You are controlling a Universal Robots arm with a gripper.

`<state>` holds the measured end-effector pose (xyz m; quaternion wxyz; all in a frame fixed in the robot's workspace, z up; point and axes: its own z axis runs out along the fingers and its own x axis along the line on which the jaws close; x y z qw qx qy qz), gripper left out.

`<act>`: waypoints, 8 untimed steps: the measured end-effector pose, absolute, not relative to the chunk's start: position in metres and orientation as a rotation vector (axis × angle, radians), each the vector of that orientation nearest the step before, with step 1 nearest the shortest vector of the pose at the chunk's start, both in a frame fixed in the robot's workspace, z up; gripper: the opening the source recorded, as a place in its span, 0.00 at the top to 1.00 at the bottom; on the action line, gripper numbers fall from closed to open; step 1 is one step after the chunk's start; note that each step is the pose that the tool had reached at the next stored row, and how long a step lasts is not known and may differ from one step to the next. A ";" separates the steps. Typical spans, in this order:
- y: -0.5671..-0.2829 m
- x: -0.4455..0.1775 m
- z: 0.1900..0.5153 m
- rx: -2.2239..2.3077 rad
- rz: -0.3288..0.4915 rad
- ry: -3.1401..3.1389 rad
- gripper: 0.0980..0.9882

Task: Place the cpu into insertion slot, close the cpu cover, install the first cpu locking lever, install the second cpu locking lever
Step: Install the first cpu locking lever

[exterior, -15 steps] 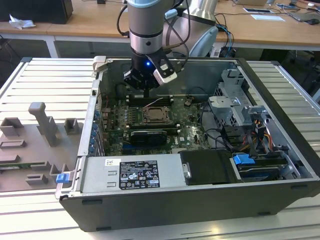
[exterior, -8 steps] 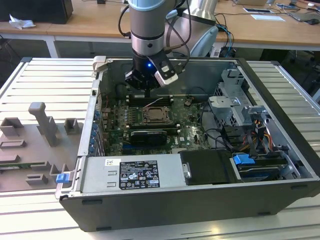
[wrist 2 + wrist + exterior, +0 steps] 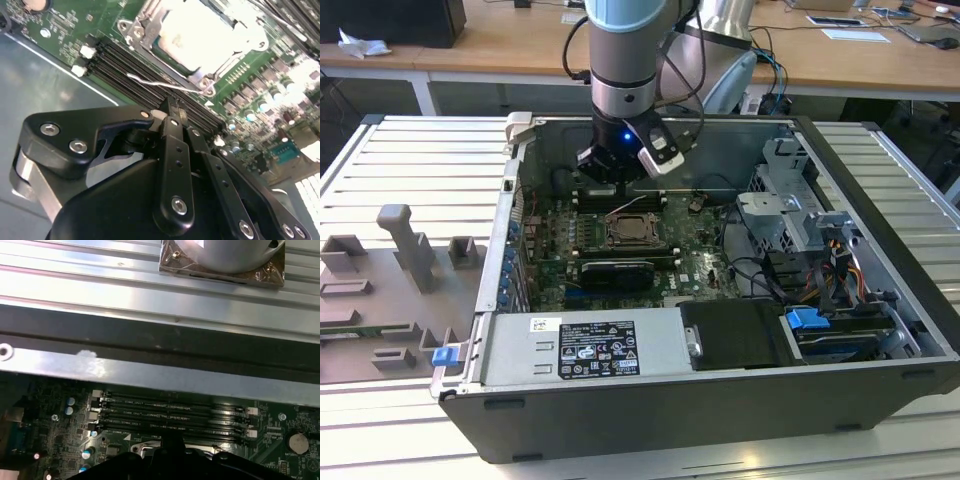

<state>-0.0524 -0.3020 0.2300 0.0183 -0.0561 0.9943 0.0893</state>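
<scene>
black linkage bars and bolt heads of the gripper [image 3: 172, 111] sit closest to the lens in the second wrist view, and its two fingers run together to a narrow tip, pressed together with nothing visible between them. just past that tip a thin wire locking lever [image 3: 165, 85] stands up off the board over the memory slots [image 3: 130, 70], near the tip, though contact cannot be made out. beyond it lies the insertion slot [image 3: 200, 35], with the cpu [image 3: 202, 30] already seated inside — its pale metal top glares brightly — and the cpu cover [image 3: 150, 25] looks folded down around it as a silvery frame. in the exterior view the gripper [image 3: 620, 185] hangs inside the open computer case [image 3: 650, 420], on the far side of the slot [image 3: 632, 232] in the middle of the green motherboard [image 3: 545, 245]. as a judgement, the cpu is light, stiff and flat but fragile, with a slick lid, so it is best taken only by opposite edges; seated as it is, it wants no further handling. the lever is a springy steel wire that will resist and may slip off a smooth fingertip — better pushed near its bent free end than pinched.
</scene>
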 end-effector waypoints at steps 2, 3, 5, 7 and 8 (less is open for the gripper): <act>-0.301 -0.049 0.229 -0.174 0.277 3.088 0.99; -0.301 -0.047 0.228 -0.174 0.277 3.088 0.99; -0.301 -0.042 0.226 -0.174 0.277 3.088 0.99; -0.301 -0.041 0.226 -0.174 0.277 3.088 0.99; -0.300 -0.040 0.225 -0.174 0.277 3.088 0.99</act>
